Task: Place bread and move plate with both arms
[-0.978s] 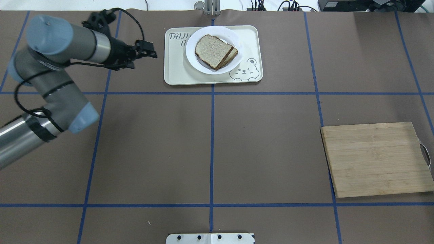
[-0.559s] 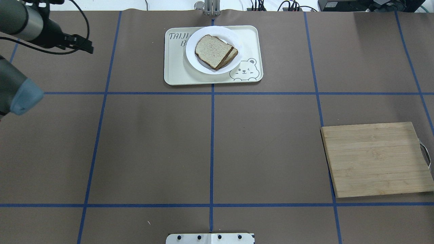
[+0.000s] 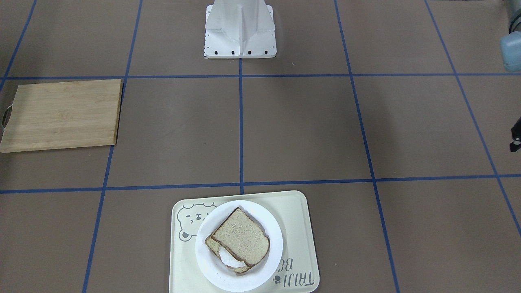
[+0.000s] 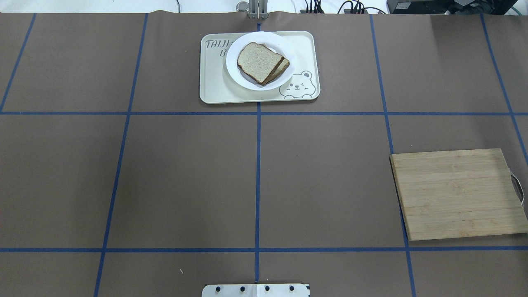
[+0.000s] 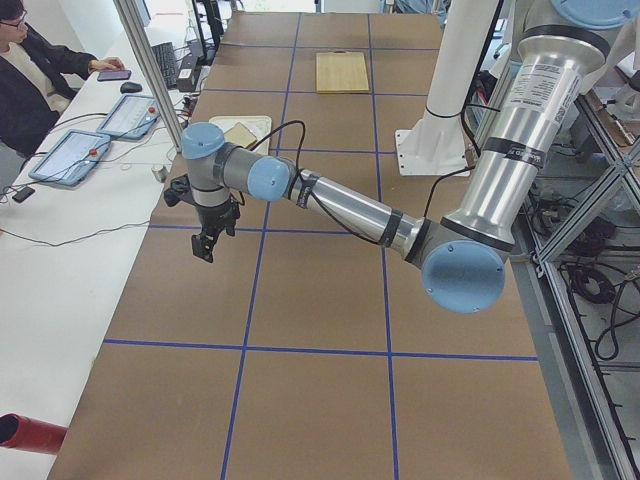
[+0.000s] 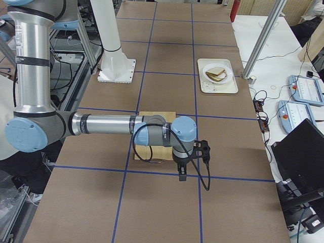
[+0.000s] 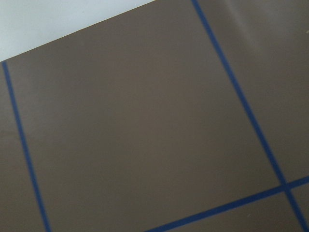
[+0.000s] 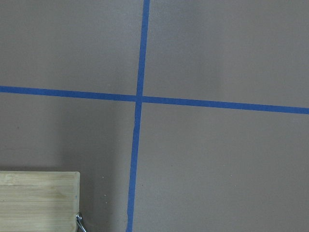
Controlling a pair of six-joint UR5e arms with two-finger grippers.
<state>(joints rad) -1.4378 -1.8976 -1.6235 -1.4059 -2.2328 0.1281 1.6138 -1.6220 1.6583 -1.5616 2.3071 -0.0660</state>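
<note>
Overhead exterior: tray (image 4: 214,90) reads "TAIJI", bread (image 4: 258,61) on plate (image 4: 290,50); left pincer (image 5: 204,248), right pincer (image 6: 182,175): cannot tell grip.

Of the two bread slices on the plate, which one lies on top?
The plain bread, fully visible; the slice beneath it shows only an edge and some white egg.
</note>
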